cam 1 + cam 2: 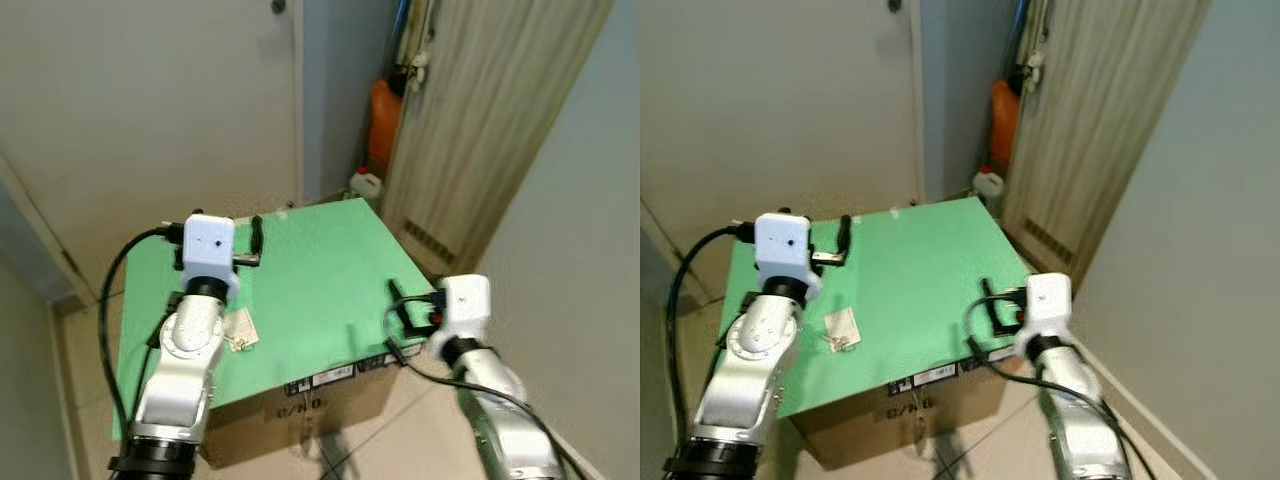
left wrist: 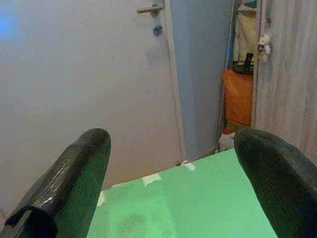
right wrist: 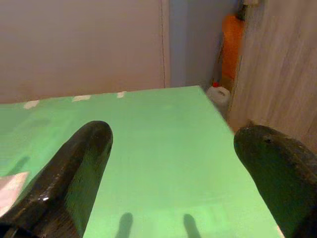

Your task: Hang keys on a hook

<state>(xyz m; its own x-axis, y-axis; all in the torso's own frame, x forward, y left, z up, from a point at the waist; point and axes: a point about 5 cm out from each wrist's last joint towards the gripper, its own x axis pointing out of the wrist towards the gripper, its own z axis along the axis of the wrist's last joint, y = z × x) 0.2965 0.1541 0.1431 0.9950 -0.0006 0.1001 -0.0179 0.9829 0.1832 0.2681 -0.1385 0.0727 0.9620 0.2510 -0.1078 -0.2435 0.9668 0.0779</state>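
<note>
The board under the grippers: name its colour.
Green; the board shows best in the right eye view.

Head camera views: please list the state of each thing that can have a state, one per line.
Keys: lying flat on the green board, not held.
Left gripper: jaws open, empty, above the board's far left part.
Right gripper: jaws open, empty, over the board's right edge.
Green board: lying on top of a cardboard box.
Door: closed.
</note>
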